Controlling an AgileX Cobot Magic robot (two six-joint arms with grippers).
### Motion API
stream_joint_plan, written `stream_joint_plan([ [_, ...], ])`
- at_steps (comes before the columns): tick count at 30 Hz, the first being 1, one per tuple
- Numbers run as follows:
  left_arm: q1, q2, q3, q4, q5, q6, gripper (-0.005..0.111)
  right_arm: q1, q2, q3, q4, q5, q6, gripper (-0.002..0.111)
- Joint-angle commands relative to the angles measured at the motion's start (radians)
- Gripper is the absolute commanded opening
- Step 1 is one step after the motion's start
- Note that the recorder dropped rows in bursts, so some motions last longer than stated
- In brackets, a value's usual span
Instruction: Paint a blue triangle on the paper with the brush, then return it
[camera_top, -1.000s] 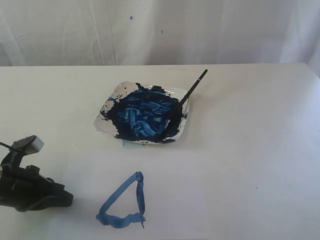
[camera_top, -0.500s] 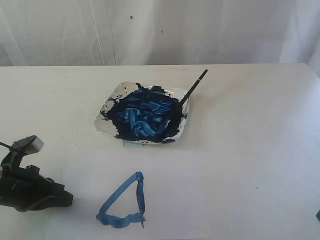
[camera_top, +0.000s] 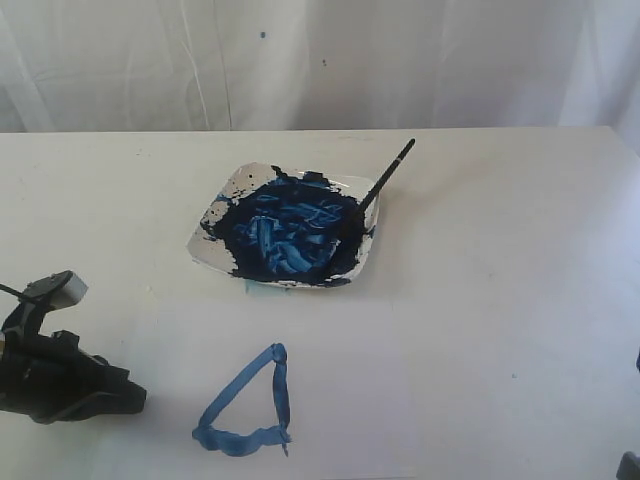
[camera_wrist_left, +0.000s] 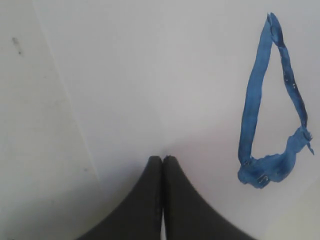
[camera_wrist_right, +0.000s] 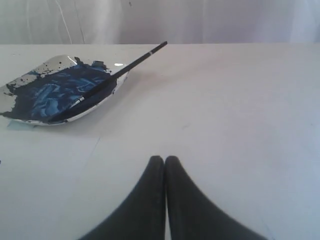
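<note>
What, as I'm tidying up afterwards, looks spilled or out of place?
Dark paint spatters the left rim of the plate, and a pale blue patch shows under its front edge. The brush leans on the rim.

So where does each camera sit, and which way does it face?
Exterior: raised, facing across table at plate, brush, triangle; left gripper lower left.
Left wrist: over paper, looking down at triangle; left gripper shows, shut.
Right wrist: low, looking along table at plate, brush; right gripper shows, shut.
Shared: exterior and left wrist both see the triangle.
</note>
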Motion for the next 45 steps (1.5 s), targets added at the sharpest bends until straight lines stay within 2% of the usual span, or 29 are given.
stream_joint_plan([
  [1,-0.004,-0.009,0.005,0.007,0.01,0.001,0.0,-0.048,-0.043,0.005,0.002,0.072,-0.005,0.0],
  [8,-0.004,-0.009,0.005,0.007,0.01,0.001,0.0,-0.213,-0.147,0.005,0.008,0.188,0.033,0.0],
  [16,-0.004,-0.009,0.005,0.007,0.01,0.001,0.0,-0.406,-0.198,0.005,0.021,0.22,0.048,0.0],
  [21,-0.004,-0.009,0.005,0.007,0.01,0.001,0.0,-0.466,-0.198,0.005,0.021,0.22,0.048,0.0],
  [35,-0.004,-0.009,0.005,0.007,0.012,0.001,0.0,-0.413,-0.217,0.005,0.024,0.236,0.016,0.0],
  [45,-0.004,-0.009,0.005,0.007,0.012,0.001,0.0,-0.252,-0.217,0.005,0.024,0.236,-0.009,0.0],
])
